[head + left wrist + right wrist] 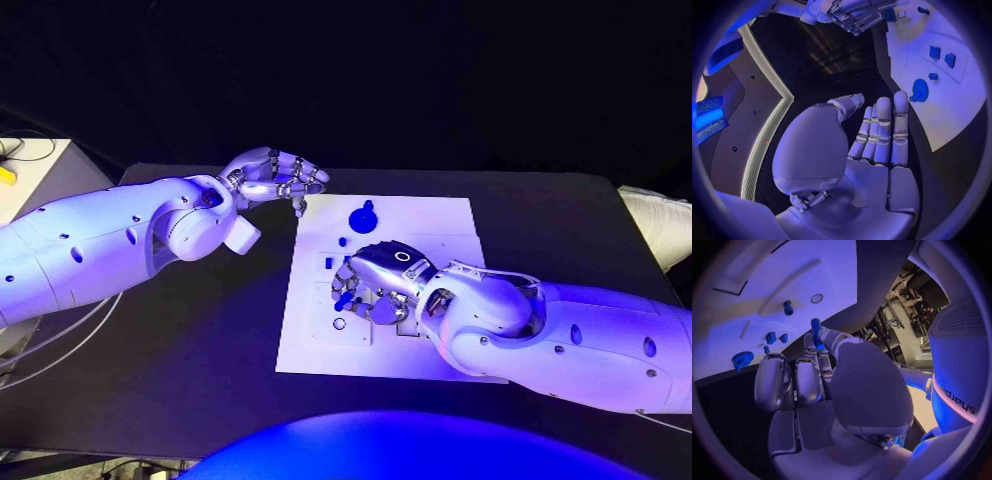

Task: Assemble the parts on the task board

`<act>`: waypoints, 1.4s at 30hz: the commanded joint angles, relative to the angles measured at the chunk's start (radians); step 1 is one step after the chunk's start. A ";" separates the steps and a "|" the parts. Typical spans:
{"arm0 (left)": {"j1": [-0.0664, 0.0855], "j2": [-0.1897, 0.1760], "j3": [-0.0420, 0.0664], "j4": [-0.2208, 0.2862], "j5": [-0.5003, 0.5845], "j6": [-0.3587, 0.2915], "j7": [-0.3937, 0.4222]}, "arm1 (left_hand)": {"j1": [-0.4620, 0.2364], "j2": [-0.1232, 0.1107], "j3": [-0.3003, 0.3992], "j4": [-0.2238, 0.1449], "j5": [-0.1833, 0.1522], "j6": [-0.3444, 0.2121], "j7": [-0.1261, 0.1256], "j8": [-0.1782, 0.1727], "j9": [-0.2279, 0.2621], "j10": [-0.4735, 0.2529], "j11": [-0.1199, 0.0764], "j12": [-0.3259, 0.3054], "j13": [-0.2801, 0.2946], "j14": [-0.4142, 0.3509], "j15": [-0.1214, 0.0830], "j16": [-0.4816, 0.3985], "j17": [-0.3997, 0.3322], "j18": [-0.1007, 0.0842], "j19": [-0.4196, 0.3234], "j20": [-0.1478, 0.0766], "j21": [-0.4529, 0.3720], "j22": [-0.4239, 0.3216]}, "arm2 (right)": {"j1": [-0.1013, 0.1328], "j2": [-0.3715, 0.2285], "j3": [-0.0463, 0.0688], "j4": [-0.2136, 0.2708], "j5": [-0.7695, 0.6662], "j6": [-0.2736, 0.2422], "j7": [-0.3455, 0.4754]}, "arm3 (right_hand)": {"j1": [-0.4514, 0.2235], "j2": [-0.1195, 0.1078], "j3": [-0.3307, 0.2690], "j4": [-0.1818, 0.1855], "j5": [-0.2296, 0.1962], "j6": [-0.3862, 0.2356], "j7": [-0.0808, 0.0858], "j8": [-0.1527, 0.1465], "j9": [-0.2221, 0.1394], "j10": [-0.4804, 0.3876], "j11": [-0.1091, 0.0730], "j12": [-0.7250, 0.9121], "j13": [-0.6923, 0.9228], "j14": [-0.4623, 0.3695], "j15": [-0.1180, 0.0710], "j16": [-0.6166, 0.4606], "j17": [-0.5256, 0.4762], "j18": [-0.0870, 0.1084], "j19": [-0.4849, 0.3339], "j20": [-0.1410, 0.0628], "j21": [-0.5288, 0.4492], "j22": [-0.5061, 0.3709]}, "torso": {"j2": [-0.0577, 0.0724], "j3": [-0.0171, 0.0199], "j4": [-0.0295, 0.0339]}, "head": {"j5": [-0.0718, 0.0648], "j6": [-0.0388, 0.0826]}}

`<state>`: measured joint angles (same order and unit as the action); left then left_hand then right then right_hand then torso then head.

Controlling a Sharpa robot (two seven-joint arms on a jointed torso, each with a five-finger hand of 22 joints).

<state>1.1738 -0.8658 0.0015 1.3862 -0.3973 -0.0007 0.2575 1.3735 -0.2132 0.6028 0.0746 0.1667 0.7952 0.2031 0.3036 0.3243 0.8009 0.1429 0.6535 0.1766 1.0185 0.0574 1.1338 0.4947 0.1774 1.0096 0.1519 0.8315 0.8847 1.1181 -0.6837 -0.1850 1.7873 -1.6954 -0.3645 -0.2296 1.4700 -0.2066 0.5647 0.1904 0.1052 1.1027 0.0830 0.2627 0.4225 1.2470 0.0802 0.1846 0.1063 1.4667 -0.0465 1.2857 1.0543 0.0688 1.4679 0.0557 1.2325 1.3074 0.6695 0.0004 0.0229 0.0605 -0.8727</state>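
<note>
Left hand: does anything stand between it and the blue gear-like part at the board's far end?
Nothing visible does. The left hand hovers empty over the black table by the task board's far left corner; the gear-like part lies just beyond on bare board. The right hand works mid-board, clear of that path.

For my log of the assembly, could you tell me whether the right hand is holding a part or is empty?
Holding one: in the right wrist view the right hand pinches a small blue part at its fingertips, above the task board.
</note>
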 commanded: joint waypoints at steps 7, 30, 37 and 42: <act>0.000 0.003 0.001 -0.001 0.008 0.019 0.006 | 0.002 0.008 0.003 -0.003 0.004 -0.005 0.007 0.003 -0.002 -0.004 0.000 -0.004 -0.001 -0.001 0.007 -0.007 -0.001 0.007 0.000 0.003 -0.006 -0.001 | -0.024 0.009 -0.004 -0.009 -0.083 0.047 -0.002 | 0.000 0.011 0.010 -0.001 0.002 0.000 0.009 0.007 0.091 0.065 -0.054 -0.006 0.001 0.007 -0.004 0.001 0.001 -0.011 0.038 -0.005 -0.003 0.150 | 0.000 0.0012 0.0001 | 0.011 0.000; 0.000 0.007 0.000 -0.005 0.008 0.022 0.006 | 0.002 0.008 0.003 -0.004 0.004 -0.005 0.007 0.003 -0.002 -0.004 0.000 -0.004 -0.002 -0.001 0.007 -0.007 -0.001 0.007 0.000 0.003 -0.006 -0.001 | -0.042 0.025 -0.004 -0.022 -0.122 0.068 -0.014 | -0.003 0.010 0.014 -0.008 0.006 -0.001 0.010 0.010 0.095 0.067 -0.054 -0.009 0.003 0.008 -0.003 0.001 0.003 -0.012 0.038 -0.005 0.000 0.152 | 0.000 0.0010 -0.0003 | 0.014 0.000; 0.000 0.006 0.000 -0.005 0.008 0.022 0.005 | 0.002 0.008 0.003 -0.004 0.004 -0.005 0.007 0.003 -0.002 -0.004 0.000 -0.004 -0.002 -0.001 0.007 -0.007 -0.001 0.007 0.000 0.003 -0.006 -0.001 | -0.053 0.037 -0.004 -0.034 -0.131 0.075 -0.021 | -0.003 0.010 0.014 -0.008 0.006 -0.001 0.010 0.010 0.095 0.067 -0.054 -0.009 0.003 0.008 -0.003 0.001 0.003 -0.012 0.038 -0.005 0.000 0.152 | 0.001 0.0018 0.0006 | 0.015 0.000; 0.000 0.005 0.000 -0.004 0.008 0.022 0.005 | 0.002 0.008 0.003 -0.004 0.004 -0.005 0.007 0.003 -0.002 -0.004 0.000 -0.004 -0.002 -0.001 0.007 -0.007 -0.001 0.007 0.000 0.003 -0.006 -0.001 | -0.060 0.041 -0.005 -0.041 -0.132 0.083 -0.022 | -0.005 0.010 0.015 -0.009 0.006 -0.001 0.010 0.010 0.096 0.068 -0.054 -0.010 0.003 0.008 -0.003 0.001 0.002 -0.012 0.038 -0.005 -0.002 0.151 | 0.001 0.0016 -0.0006 | 0.016 0.000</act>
<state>1.1736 -0.8617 0.0009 1.3799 -0.3967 0.0057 0.2568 1.3735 -0.2132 0.6028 0.0746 0.1667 0.7952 0.2031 0.3035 0.3233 0.8009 0.1429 0.6535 0.1757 1.0185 0.0574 1.1299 0.4948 0.1774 1.0096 0.1520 0.8315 0.8848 1.0631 -0.6439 -0.1867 1.7522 -1.8073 -0.3118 -0.2423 1.4702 -0.2068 0.5781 0.1819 0.1092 1.0984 0.0881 0.2702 0.4798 1.2501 0.0834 0.1753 0.1090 1.4671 -0.0461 1.2856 1.0564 0.0690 1.4679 0.0558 1.2330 1.3078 0.6697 0.0021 0.0230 0.0759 -0.8727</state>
